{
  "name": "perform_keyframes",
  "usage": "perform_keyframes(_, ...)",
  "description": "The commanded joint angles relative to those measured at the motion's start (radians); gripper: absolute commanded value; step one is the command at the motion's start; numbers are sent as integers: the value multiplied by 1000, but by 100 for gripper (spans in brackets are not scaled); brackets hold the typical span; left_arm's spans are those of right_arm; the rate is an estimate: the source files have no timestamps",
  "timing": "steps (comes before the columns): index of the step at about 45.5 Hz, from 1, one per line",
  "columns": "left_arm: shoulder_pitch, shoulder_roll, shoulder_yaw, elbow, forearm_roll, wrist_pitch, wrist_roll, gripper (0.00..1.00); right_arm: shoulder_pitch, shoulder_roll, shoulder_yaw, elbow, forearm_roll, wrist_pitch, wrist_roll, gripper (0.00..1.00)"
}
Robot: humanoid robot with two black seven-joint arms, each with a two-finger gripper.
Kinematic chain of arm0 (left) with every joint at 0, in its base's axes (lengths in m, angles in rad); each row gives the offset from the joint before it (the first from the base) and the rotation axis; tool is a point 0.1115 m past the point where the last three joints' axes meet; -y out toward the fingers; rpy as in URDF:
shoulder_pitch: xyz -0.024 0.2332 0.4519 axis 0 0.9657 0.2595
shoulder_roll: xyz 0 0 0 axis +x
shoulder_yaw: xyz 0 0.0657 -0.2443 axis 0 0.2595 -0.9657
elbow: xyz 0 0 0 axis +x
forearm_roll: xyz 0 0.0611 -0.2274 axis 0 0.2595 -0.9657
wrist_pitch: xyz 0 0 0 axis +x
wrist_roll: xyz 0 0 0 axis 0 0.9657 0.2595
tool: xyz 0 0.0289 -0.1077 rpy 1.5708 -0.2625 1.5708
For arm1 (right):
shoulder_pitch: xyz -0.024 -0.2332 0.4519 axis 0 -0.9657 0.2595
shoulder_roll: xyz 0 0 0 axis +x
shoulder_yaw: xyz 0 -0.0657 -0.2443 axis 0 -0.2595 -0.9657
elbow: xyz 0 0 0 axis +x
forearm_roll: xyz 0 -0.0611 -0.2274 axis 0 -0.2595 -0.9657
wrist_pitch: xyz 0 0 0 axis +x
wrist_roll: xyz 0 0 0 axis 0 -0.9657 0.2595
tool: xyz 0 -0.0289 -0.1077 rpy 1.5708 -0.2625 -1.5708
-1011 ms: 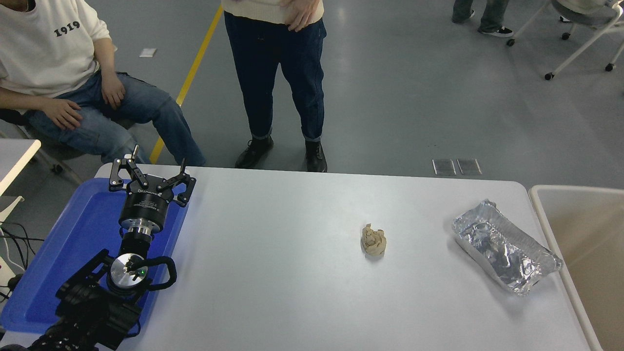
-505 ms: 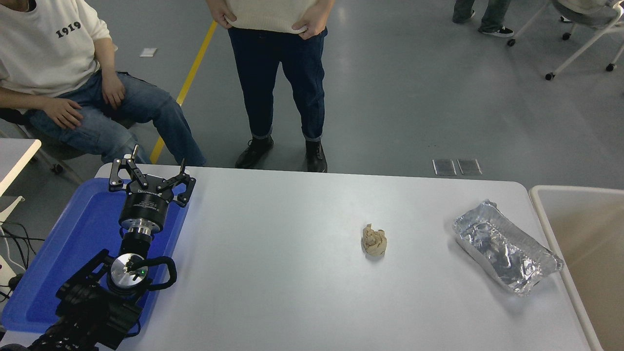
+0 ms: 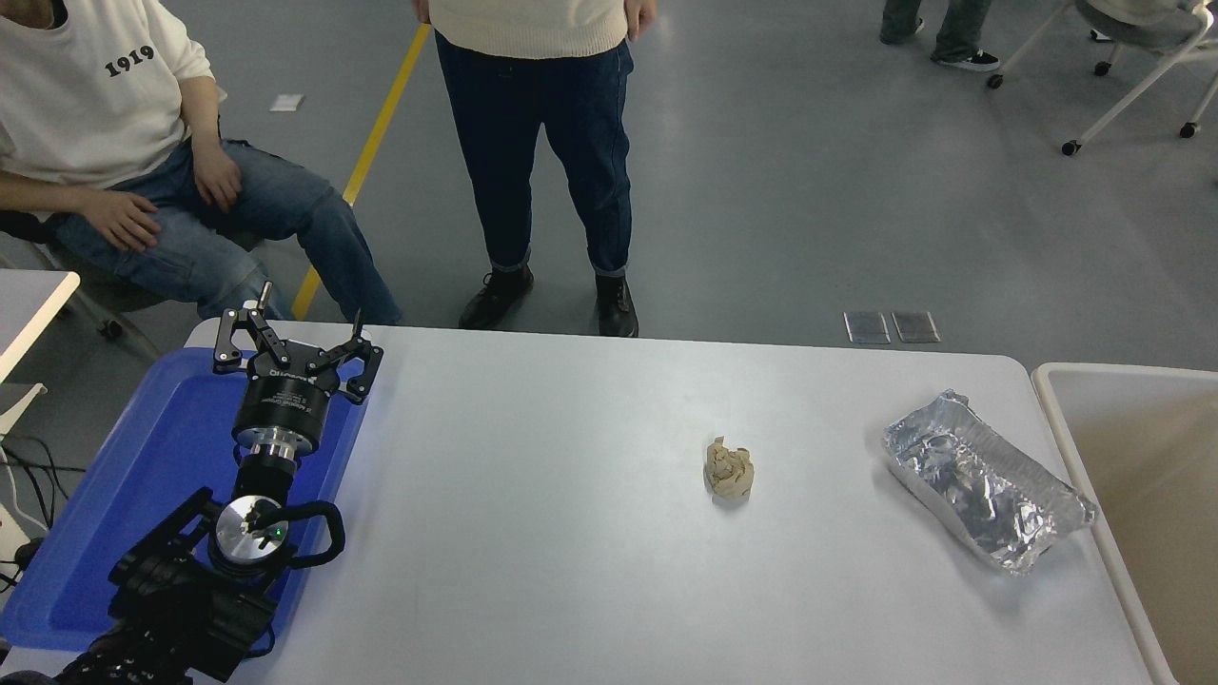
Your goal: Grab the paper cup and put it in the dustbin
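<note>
No paper cup shows anywhere in the head view; it is hidden or out of view. The dustbin (image 3: pixel 1142 447) is a large beige bin with a thick off-white rim, standing off the table's right edge. My left gripper (image 3: pixel 309 322) is open and empty, parked over a flat blue tray at the table's far left. My right arm is out of view.
The blue tray (image 3: pixel 152 476) lies under the left arm. A crumpled tan paper ball (image 3: pixel 730 471) sits mid-table. A crinkled silver foil container (image 3: pixel 985 480) lies near the right edge. One person sits at the far left (image 3: pixel 105 105), another stands behind the table (image 3: pixel 542 143).
The standing person has dropped both hands from the sweater hem to the sides. Nothing on the table has moved, and the left arm is still.
</note>
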Motion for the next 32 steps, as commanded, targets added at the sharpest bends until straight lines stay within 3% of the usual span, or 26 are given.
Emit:
perform_keyframes(1, 0, 0, 0, 1, 0, 0, 0, 100, -48, 58, 53, -61, 28, -25, -32, 0)
perform_keyframes(18, 0, 0, 0, 0, 0, 0, 0, 100, -47, 68, 79, -54, 29, -32, -31, 2)
perform_keyframes(21, 0, 0, 0, 0, 0, 0, 0, 100, -48, 67, 77, -59, 29, -52, -29, 36)
perform_keyframes(24, 0, 0, 0, 0, 0, 0, 0, 100, -48, 67, 77, -56, 29, -75, -29, 43)
perform_keyframes(28, 0, 0, 0, 0, 0, 0, 0, 100, -47, 68, 79, -53, 29, -109, -28, 65)
perform_keyframes(32, 0, 0, -1, 0, 0, 0, 0, 100, -44, 67, 79, -48, 29, -120, -28, 71)
